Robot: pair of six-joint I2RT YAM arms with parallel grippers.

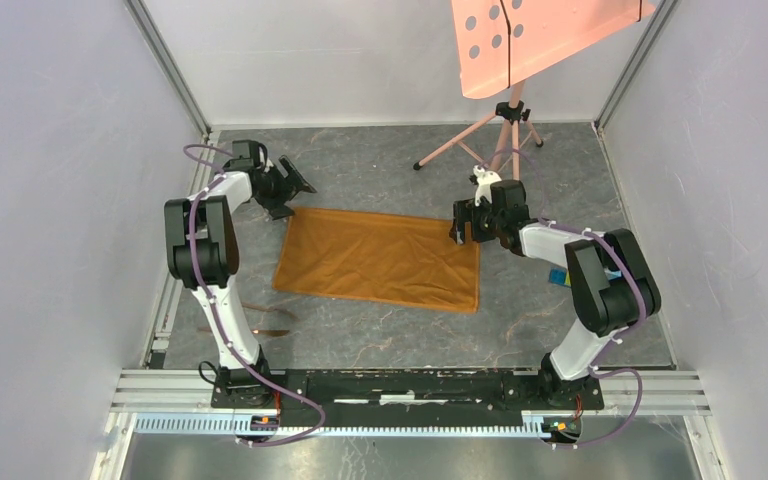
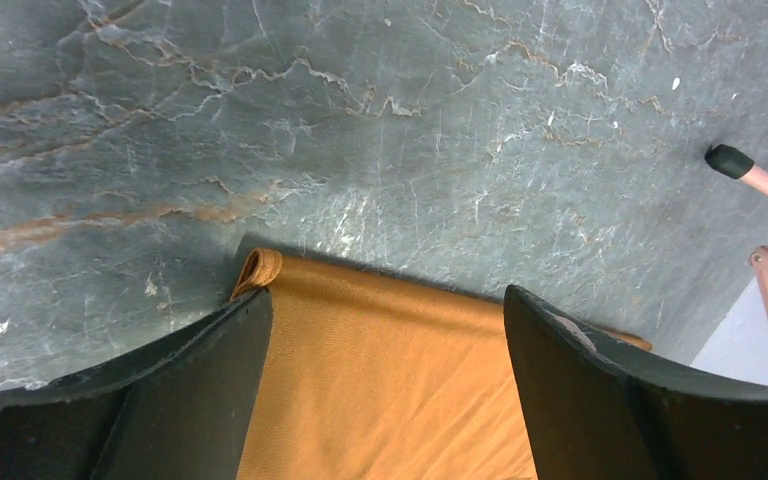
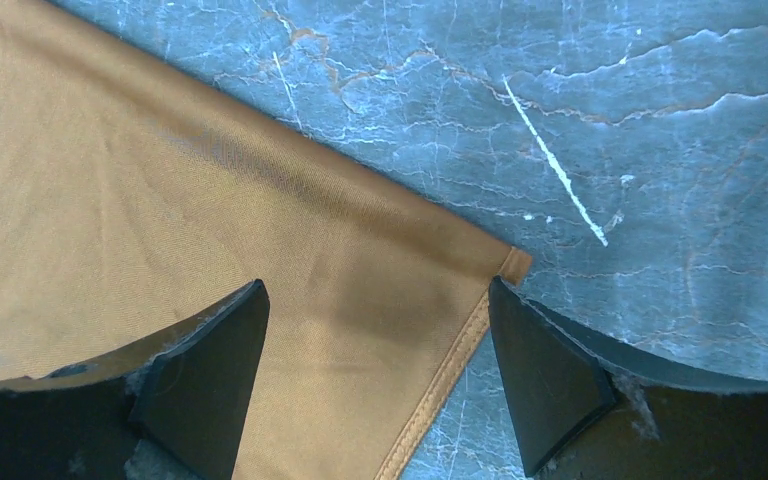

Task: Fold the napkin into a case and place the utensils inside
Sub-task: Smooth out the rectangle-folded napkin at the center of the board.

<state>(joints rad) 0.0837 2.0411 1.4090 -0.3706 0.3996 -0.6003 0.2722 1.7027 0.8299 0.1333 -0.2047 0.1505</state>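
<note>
The orange-brown napkin [image 1: 380,258] lies flat and spread out in the middle of the table. My left gripper [image 1: 282,195] is open just above its far left corner; in the left wrist view [image 2: 385,310] the corner of the cloth [image 2: 360,370] lies between the two fingers. My right gripper [image 1: 463,228] is open over the far right corner; in the right wrist view [image 3: 378,300] the hemmed corner [image 3: 360,280] lies between the fingers. Thin copper-brown utensils [image 1: 260,318] lie on the table near the left arm's base, left of the napkin.
A salmon-pink perforated panel [image 1: 530,35] on a tripod [image 1: 508,125] stands at the back right. A small blue and green block [image 1: 558,277] shows beside the right arm. White walls close in both sides.
</note>
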